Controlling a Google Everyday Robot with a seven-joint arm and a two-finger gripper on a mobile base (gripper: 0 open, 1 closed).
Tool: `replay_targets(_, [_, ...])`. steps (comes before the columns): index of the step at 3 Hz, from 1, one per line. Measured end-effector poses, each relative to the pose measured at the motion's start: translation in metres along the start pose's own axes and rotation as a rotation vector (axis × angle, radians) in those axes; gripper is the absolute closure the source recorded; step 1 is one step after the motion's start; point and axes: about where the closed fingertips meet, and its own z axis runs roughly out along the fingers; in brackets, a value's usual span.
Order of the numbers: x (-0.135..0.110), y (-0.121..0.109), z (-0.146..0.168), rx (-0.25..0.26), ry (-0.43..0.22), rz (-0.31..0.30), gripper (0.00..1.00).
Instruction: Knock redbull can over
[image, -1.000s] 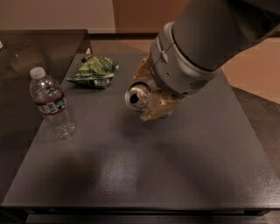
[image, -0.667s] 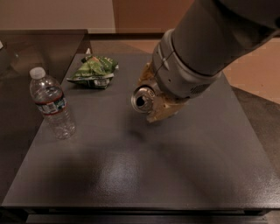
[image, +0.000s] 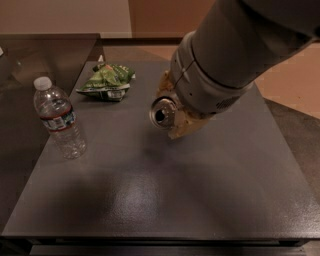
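Note:
The redbull can (image: 163, 112) is above the middle of the dark table (image: 165, 200), its shiny silver top with the pull-tab hole tilted toward the camera. Its body is mostly hidden behind the top and under my arm. My gripper (image: 178, 123), tan in colour, is right against the can on its right side, with tan parts showing above and below the can. The large grey arm (image: 225, 60) reaches in from the upper right and covers most of the gripper. The can is held in my gripper, lifted off the table.
A clear plastic water bottle (image: 59, 119) with a white cap stands at the table's left edge. A green snack bag (image: 106, 82) lies at the back left. A second dark table (image: 30, 55) adjoins on the left. The tan floor (image: 295, 75) shows at the right.
The can and gripper have shifted slightly to the right and toward the camera, and the can's top faces the camera more. The bottle and the bag have not moved.

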Motion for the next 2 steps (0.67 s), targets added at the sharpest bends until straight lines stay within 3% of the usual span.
replay_targets(1, [-0.0061,-0.0040,-0.0032,-0.001,0.058,-0.056,1.00])
replay_targets(2, [0.0034,-0.0020,0.0040,-0.023,0.124,-0.096,1.00])
